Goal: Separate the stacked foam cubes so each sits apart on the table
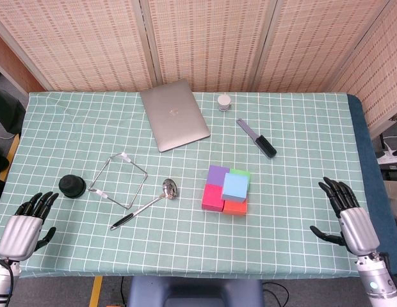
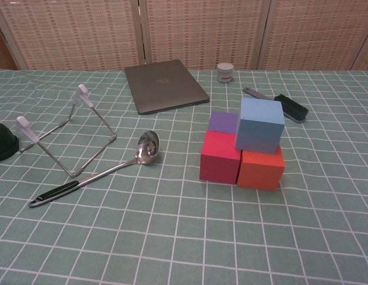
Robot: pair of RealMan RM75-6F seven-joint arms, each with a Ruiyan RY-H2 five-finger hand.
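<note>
Your left hand (image 1: 22, 229) and right hand (image 1: 352, 220) both hover empty, fingers spread, at the table's (image 1: 294, 153) near corners. Blue cube (image 1: 235, 187) sits atop the cluster mid-table, well apart from both

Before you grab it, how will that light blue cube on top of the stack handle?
The light blue foam cube probably weighs little and gives under the fingers. Its flat faces shouldn't roll. It sits across the green and orange cubes, overhanging the red cube, so a sideways nudge may slide it off.
</note>
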